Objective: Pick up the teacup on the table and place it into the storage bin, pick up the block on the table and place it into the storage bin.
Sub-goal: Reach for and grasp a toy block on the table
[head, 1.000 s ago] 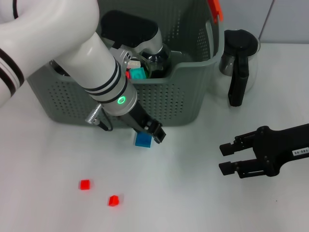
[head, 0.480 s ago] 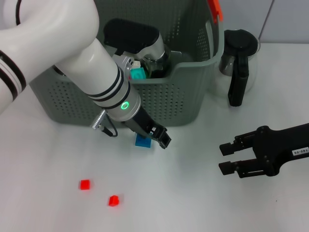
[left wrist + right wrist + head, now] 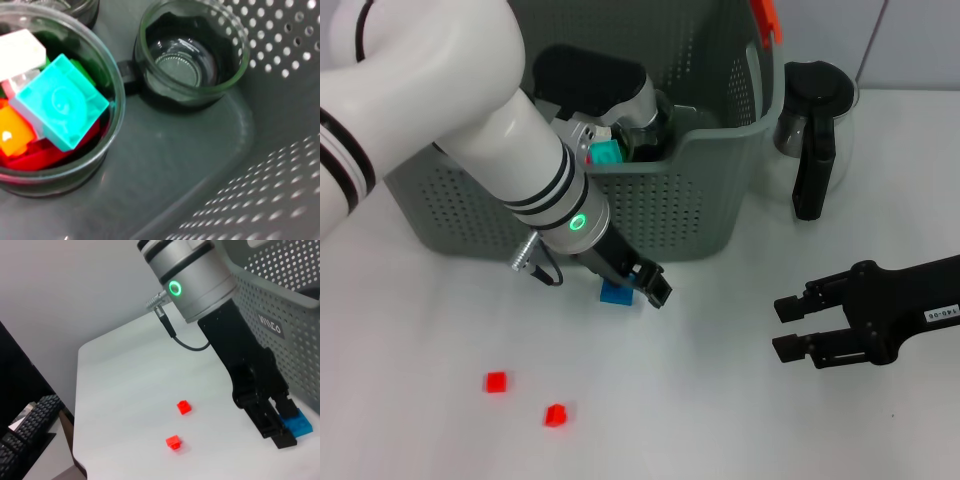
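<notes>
Compared with a second ago, my left gripper [image 3: 642,283] has slid down and a little toward the right arm, and the blue block [image 3: 614,292] that was already partly covered by it still sits partly tucked under its black fingers [image 3: 270,425].

I order the rest by bulk. Largest is the white table [image 3: 440,330], then the grey perforated storage bin [image 3: 660,200] at the far side, its orange-trimmed handle [image 3: 766,20] at the upper corner and a small black label [image 3: 268,324] on the wall facing the right wrist camera. Beside the bin, toward the right, stands a black-handled glass pot [image 3: 814,130].

The left gripper is low at the table just in front of the bin wall, touching or nearly touching the blue block; I cannot tell whether it is clenched on it. The right gripper [image 3: 790,328] hovers well apart over bare table, its fingers spread.

Inside the bin, my left wrist view shows a glass teacup [image 3: 192,52] upright, next to a clear bowl [image 3: 107,120] of coloured bricks with a teal brick [image 3: 60,102] on top.

Smallest are two red blocks [image 3: 496,381], [image 3: 555,414] lying near each other on the table.
</notes>
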Tool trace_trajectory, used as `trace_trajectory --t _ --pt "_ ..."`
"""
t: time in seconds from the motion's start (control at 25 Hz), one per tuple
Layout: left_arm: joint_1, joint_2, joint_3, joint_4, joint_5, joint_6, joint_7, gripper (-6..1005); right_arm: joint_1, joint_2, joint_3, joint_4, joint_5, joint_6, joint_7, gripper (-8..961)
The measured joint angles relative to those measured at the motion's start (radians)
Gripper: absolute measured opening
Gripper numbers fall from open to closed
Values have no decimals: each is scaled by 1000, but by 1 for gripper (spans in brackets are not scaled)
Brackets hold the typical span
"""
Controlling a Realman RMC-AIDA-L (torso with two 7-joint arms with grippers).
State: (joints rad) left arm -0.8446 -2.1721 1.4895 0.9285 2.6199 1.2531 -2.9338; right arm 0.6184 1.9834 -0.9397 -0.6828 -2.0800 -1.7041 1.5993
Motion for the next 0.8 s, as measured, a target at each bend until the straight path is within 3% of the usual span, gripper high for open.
trace_trajectory --t 0.8 --pt "3 2 -7 -5 6 42 2 588 -1 0 3 0 0 -1 1 562"
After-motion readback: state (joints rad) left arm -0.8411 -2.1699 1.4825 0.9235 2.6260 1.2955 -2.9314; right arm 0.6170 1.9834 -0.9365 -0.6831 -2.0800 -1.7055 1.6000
